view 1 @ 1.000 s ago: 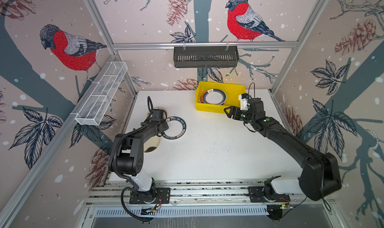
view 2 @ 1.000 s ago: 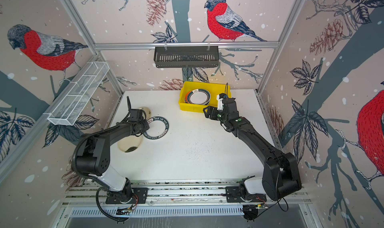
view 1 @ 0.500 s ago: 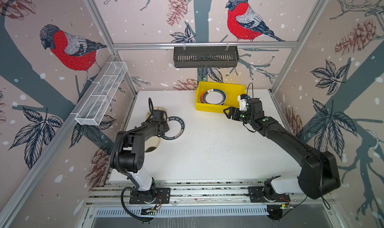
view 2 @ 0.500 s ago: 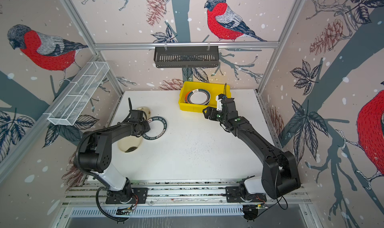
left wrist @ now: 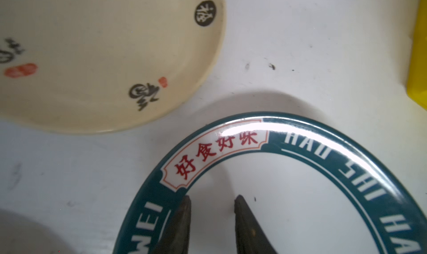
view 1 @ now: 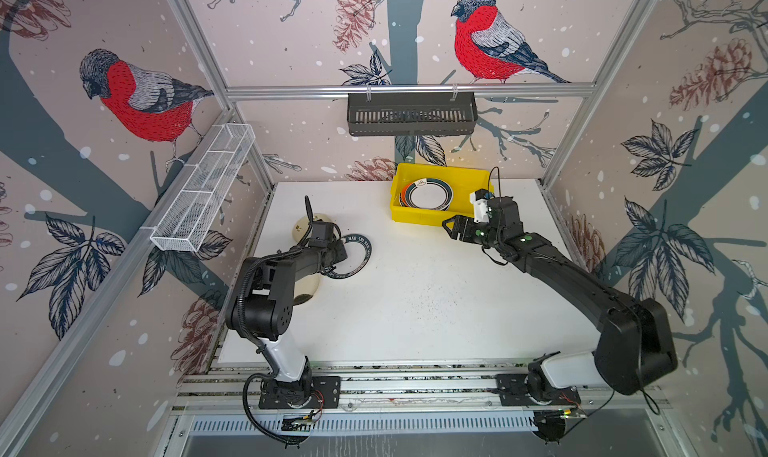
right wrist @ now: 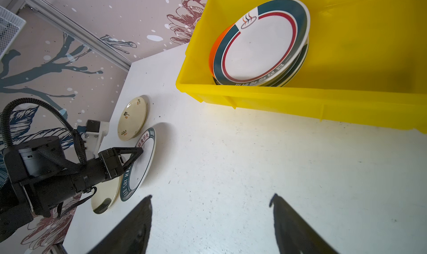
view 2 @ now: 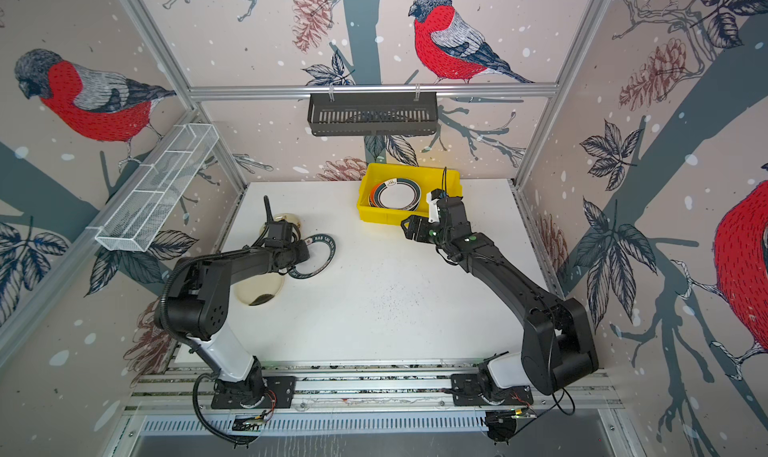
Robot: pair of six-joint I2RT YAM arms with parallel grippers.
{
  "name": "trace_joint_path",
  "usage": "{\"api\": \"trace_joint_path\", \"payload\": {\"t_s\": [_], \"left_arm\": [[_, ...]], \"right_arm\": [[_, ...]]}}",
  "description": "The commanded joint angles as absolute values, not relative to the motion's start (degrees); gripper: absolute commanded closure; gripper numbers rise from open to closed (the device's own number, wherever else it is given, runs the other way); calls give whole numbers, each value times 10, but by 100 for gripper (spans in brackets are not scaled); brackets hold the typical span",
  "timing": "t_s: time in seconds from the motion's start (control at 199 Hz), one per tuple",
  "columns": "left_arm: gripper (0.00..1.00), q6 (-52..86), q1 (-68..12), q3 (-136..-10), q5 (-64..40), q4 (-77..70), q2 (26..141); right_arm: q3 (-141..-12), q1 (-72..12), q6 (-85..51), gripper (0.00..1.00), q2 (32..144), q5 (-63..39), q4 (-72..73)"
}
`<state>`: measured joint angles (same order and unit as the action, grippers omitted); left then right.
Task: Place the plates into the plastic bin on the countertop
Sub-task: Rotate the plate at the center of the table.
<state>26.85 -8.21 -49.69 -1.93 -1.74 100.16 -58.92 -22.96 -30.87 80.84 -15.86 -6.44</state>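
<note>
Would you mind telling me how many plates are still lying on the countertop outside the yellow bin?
3: one cream plate toward the back left, a green-rimmed plate beneath the left gripper, and a second cream plate partly hidden under the left arm; others might hide there.

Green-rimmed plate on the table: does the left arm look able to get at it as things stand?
Probably yes. The left end effector hangs right over the green-rimmed plate, jaws slightly apart, with nothing lying on it; the cream plate beside it sits apart.
</note>
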Motion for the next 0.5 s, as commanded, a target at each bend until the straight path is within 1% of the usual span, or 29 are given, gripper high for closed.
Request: {"api": "trace_joint_path", "payload": {"t_s": [0.0, 0.267, 0.498], "left_arm": [[66, 284, -103, -491, -57, 43, 1013], [65, 314, -152, -486, -89, 23, 1015], [65, 314, -185, -526, -91, 33, 1025]], "right_arm": [[-588, -239, -304, 19, 813, -155, -60], [-551, -269, -318, 19, 836, -168, -45], [-531, -298, -333, 19, 872, -181, -19]]}}
